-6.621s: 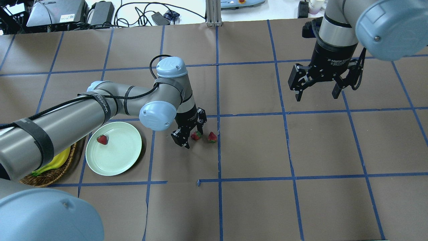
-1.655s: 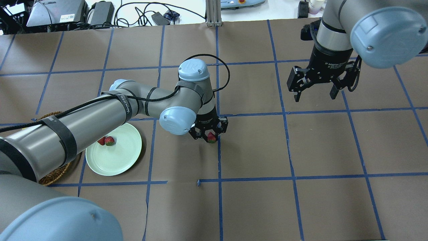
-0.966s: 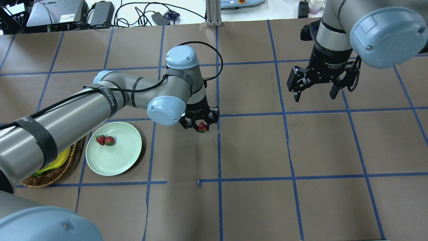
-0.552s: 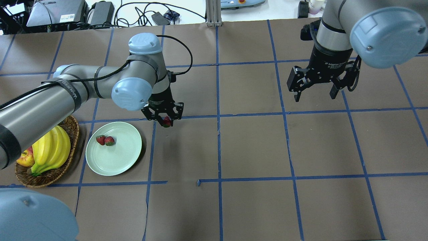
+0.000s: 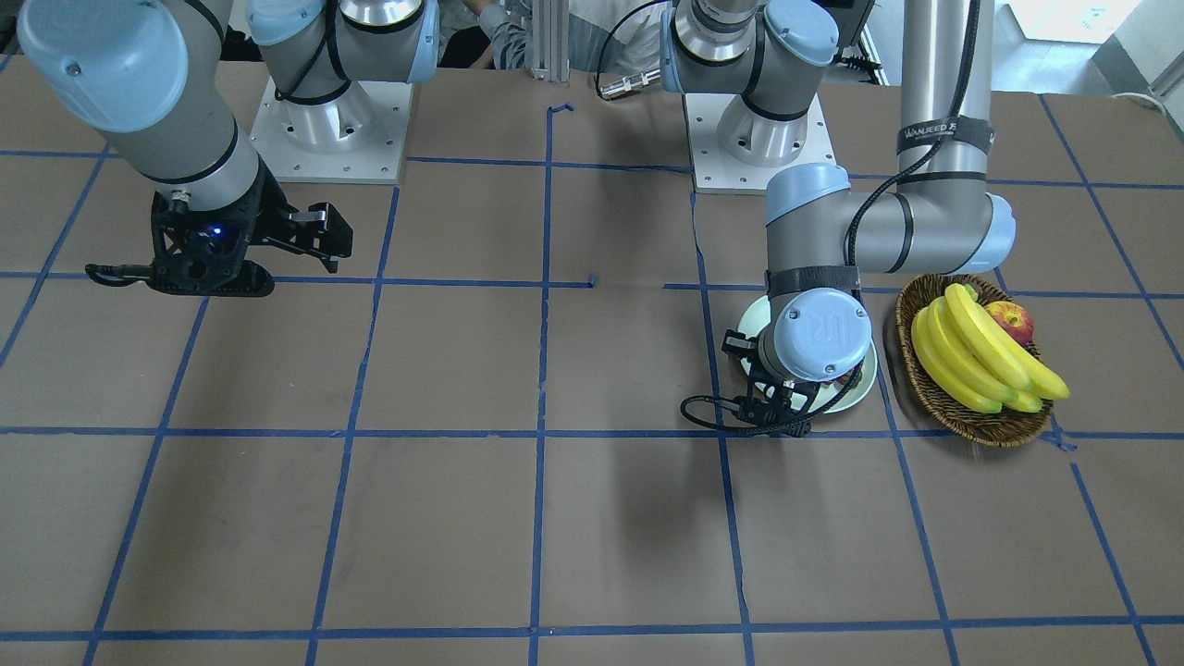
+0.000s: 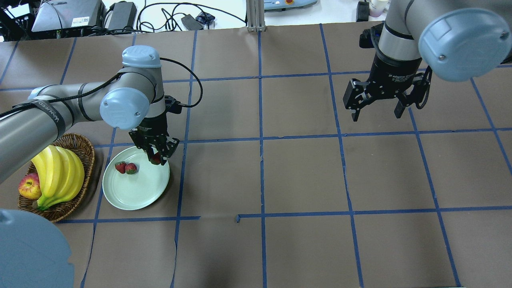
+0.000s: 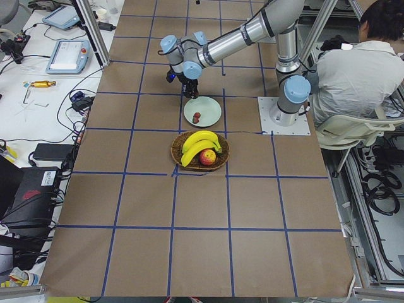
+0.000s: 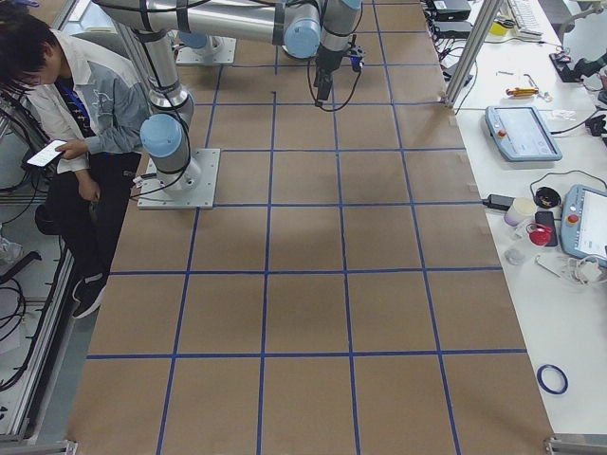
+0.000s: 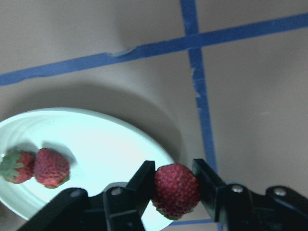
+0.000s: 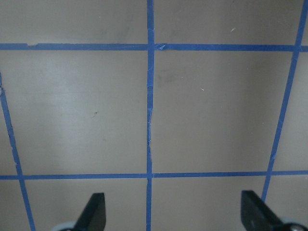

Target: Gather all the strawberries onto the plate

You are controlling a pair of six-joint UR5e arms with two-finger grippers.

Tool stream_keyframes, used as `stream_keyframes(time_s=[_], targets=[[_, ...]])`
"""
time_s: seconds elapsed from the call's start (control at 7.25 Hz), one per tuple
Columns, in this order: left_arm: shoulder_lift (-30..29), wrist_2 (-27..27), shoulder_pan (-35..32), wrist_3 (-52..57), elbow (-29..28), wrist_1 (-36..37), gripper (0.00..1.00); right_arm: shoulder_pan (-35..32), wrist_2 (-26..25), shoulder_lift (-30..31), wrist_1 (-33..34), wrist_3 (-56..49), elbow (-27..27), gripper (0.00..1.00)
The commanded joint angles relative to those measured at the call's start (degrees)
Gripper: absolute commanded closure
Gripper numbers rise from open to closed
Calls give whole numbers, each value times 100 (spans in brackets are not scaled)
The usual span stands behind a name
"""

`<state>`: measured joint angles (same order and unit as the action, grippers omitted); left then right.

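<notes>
My left gripper (image 6: 157, 157) (image 9: 174, 185) is opening, with a red strawberry (image 9: 175, 189) (image 6: 155, 159) still between its fingers, just above the far right rim of the pale green plate (image 6: 132, 196) (image 9: 106, 144). Two more strawberries (image 6: 126, 167) (image 9: 33, 167) lie side by side on the plate's far left part. In the front-facing view the left wrist covers most of the plate (image 5: 751, 319). My right gripper (image 6: 377, 109) (image 10: 173, 211) hangs open and empty above bare table at the far right.
A wicker basket (image 6: 86, 148) (image 5: 980, 430) with bananas (image 6: 58, 176) and an apple (image 6: 29, 187) stands just left of the plate. Blue tape lines grid the brown table. A seated person (image 7: 363, 60) is behind the robot bases.
My left gripper carried the strawberry leftward from the table's middle to the plate's rim. Earlier it brought a second strawberry onto the plate. The right arm stayed still.
</notes>
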<state>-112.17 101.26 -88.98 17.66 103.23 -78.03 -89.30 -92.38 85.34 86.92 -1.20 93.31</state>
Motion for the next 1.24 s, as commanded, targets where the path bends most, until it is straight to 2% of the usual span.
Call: stream_keyframes(time_s=[0.0,0.28,0.69,0.83,1.1], targets=[[-6,96,29,176,92,16,0,0,0,0,0,24,3,0],[55,52,29,45,-21,103,0,0,18,9,0,41,-15,0],[493,60,-233,-1523,-565,349,0,0,53,18,0,24,-6,0],[669,-26,-252,-1660,-776,350,0,0,79,26,-17,24,-49,0],[1195,-211,-278,-1574,-1128,-366,0,-44,132,105,-26,241,-347,0]])
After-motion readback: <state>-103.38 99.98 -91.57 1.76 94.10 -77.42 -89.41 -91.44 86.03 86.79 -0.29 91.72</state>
